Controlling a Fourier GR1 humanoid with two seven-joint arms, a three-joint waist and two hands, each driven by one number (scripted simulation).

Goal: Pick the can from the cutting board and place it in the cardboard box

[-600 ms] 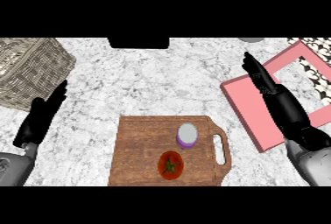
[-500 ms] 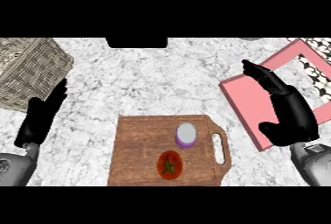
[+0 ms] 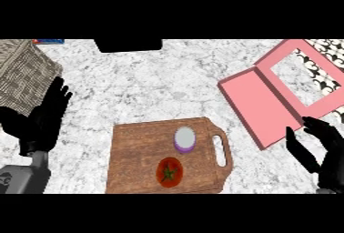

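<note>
A purple can with a pale lid stands upright on the wooden cutting board, near its handle side. The pink cardboard box lies open at the upper right of the marble counter. My right hand is open at the lower right, fingers up, just below the box's near corner and well right of the can. At the left edge my left hand rests open with fingers up. Neither hand touches the can.
A red tomato lies on the board in front of the can. A wicker basket sits at the upper left, close to my left hand. A black object is at the counter's far edge.
My right hand has drawn back down and to the right, off the pink box toward the lower right corner. The left hand has turned and spread its thumb; the can and the board have kept their places.
</note>
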